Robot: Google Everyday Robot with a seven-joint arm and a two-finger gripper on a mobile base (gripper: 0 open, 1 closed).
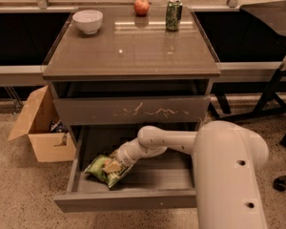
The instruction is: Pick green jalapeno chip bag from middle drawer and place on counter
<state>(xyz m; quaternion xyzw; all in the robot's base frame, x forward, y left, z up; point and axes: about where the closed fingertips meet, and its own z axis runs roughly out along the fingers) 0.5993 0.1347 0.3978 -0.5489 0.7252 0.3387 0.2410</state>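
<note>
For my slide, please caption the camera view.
Gripper at the green jalapeno chip bag in the open middle drawer.

View: single | high front, looking down | near | pincer (115, 166) in middle drawer (133, 200)
</note>
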